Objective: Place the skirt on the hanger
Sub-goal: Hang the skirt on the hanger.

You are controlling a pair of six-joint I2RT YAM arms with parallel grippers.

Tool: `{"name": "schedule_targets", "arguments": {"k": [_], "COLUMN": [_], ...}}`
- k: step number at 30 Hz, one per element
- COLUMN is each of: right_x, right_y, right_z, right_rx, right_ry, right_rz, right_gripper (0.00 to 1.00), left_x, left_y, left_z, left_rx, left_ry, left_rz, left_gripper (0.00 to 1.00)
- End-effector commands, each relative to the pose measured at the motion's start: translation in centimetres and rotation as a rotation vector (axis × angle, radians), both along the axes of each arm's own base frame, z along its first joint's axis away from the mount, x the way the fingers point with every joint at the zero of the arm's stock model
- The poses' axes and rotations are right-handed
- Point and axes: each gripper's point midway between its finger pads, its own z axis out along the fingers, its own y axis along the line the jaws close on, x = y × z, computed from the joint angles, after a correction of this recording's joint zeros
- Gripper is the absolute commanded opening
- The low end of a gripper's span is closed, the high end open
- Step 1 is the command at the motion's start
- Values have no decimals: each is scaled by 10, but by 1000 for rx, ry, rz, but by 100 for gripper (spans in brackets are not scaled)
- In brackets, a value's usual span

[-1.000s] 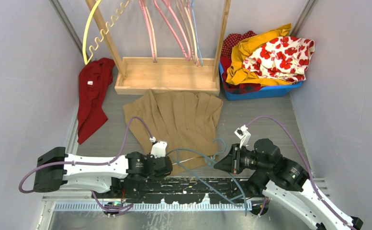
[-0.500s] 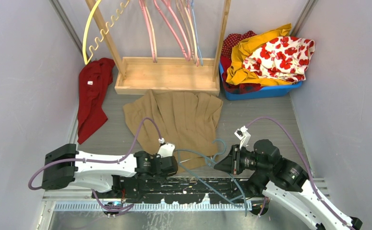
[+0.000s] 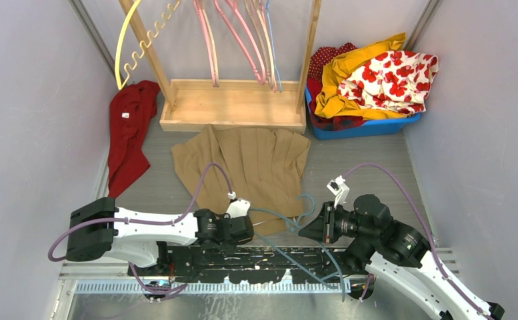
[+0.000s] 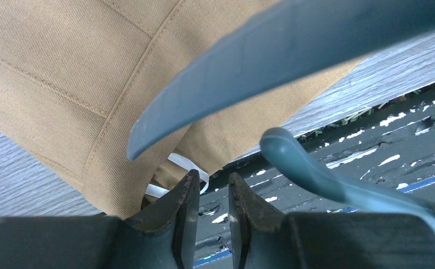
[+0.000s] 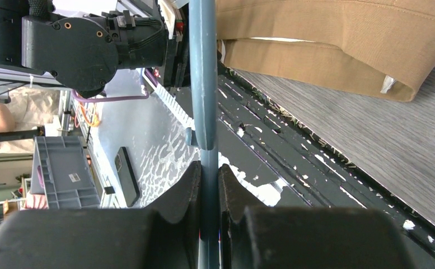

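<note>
Right hand (image 3: 305,230), raised above the near edge of the surface (image 3: 356,167), is clamped on a blue-grey hanger (image 5: 202,84). In its wrist view the two fingers press on either side of the hanger's bar, which runs straight out ahead of them toward the other arm. The left hand (image 3: 251,230) lies opposite, pointing right. Its fingers stand a narrow gap apart with nothing between them. They sit over the black panel (image 3: 256,257) that lines the near edge, just short of the skirt's near corner. In the left wrist view one arm of the hanger crosses above these fingertips (image 4: 186,196), and its rounded end lies just to their right.

The tan pleated skirt (image 3: 256,167) lies flat on the grey surface just beyond both hands. Its narrow end is toward the arms and its wide hem is spread toward the back. A white loop (image 4: 187,165) hangs from under the near edge. The hanger is held above that near edge, and I cannot tell whether it has entered the fabric.

Farther back, a wooden rack (image 3: 233,103) stands against the skirt's hem, with pink hangers (image 3: 209,40) and a yellow hanger (image 3: 124,47) on it. A red garment (image 3: 129,127) lies to its left. A blue bin (image 3: 363,128) heaped with clothes (image 3: 389,73) sits to its right.
</note>
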Motion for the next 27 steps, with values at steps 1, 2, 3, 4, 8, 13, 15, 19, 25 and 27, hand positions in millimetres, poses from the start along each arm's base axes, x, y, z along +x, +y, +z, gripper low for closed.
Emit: {"name": "schedule_targets", "arguments": {"k": [1,2,3,4,8,13,15,19,25,27], "right_x": [4,4,4,5,5,6,6,6,5,5], "right_y": [6,6,7,7,8,9,9,8,7,7], "right_z": [13,14,13,13,14,13,13,13,11,11], "right_rx": [46,47,45,45,48,46,45,46,45,45], "right_ry": [-41,-41,-39,-41,-40,-36,-37,-35,-34,-34], "right_rz": [7,8,9,8,12,10,9,7,5,5], "right_gripper": [1,1,1,1,1,1,1,1,1,1], "left_x": [2,2,3,3,2,-2,-3,-4,-7,-7], "left_y": [5,4,5,7,11,12,13,10,6,6], "left_z": [5,11,13,13,13,6,2,-2,-6,-11], "left_rx": [-2,-26,-30,-29,-33,-34,-26,-27,-33,-13], "left_ry": [-17,-21,-25,-26,-29,-3,0,9,28,30], "left_rz": [15,17,19,22,29,22,22,17,4,3], "left_gripper": [26,26,26,26,25,25,24,24,24,24]}}
